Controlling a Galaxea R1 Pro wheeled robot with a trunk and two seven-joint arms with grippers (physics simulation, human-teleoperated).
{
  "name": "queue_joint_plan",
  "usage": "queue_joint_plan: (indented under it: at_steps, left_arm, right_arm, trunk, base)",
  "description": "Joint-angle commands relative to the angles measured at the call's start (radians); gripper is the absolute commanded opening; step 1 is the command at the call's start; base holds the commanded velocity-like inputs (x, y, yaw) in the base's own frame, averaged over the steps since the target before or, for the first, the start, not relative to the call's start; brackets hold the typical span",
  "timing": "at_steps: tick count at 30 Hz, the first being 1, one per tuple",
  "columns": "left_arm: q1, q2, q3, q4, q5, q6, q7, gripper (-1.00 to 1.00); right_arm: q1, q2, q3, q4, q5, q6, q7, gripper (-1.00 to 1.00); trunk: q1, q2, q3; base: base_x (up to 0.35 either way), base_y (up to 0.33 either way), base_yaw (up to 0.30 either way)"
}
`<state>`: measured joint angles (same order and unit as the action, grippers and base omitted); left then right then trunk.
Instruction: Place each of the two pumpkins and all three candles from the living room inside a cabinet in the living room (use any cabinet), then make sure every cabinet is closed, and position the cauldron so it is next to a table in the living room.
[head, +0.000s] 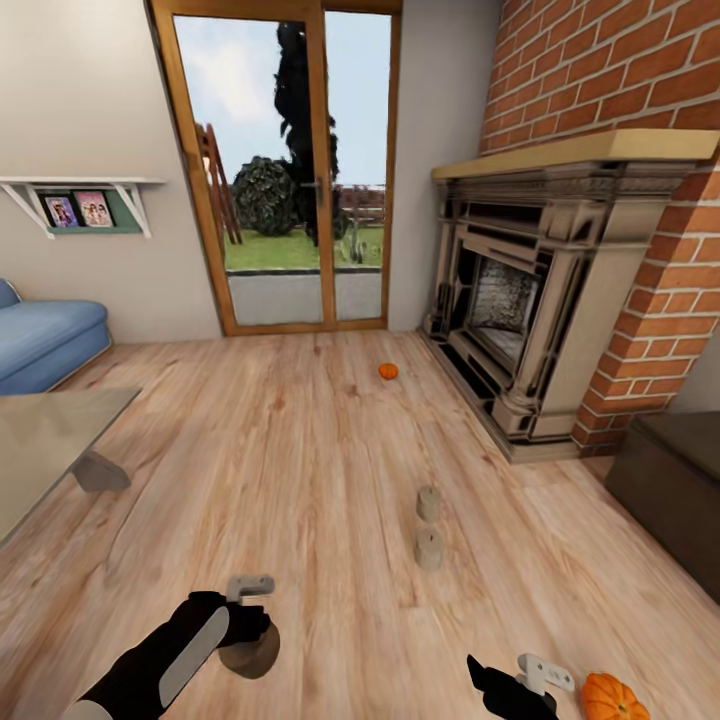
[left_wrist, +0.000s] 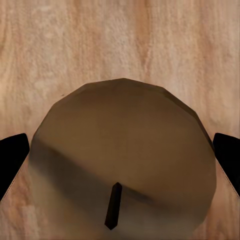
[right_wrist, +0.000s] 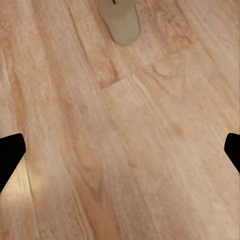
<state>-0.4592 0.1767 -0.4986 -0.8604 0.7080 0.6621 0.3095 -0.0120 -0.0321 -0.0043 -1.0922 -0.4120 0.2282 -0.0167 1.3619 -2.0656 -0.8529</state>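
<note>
Closest to us, at the bottom of the head view, a ribbed orange pumpkin sits on the wooden floor just beside our right gripper. That gripper's fingers stand wide apart over bare planks, with nothing between them; in its wrist view a beige candle lies further along the floor.

Our left gripper hangs right above another candle, a squat tan cylinder. In the left wrist view this candle shows its round top and dark wick, and one dark fingertip sits at each side of it, spread apart. We cannot tell whether they touch it.

Further out, near the middle of the floor, two more candles stand close together, one nearer and one just behind it. A low table with a grey-beige top sits at the left, and the dark cabinet at the right edge.

Beyond these, the second pumpkin rests on the floor near the fireplace. A blue sofa stands at the far left, and glass doors fill the back wall.
</note>
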Motion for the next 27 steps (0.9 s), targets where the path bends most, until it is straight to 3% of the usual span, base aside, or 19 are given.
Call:
queue_joint_plan:
  at_steps: [1,27]
  left_arm:
    - [-0.001,0.001,-0.005,-0.002,0.010,0.001,0.010,-1.00]
    - [-0.001,-0.001,-0.002,-0.002,0.008,0.001,0.010,-1.00]
  right_arm:
    - [0.000,0.000,0.000,-0.002,-0.008,0.005,-0.002,1.00]
    - [0.000,0.000,0.000,-0.001,-0.002,0.005,-0.002,1.00]
  trunk:
    - [0.000,0.000,-0.001]
    - [0.000,0.000,-0.001]
  base:
    - [0.333,0.000,0.000]
    - [0.324,-0.020,0.000]
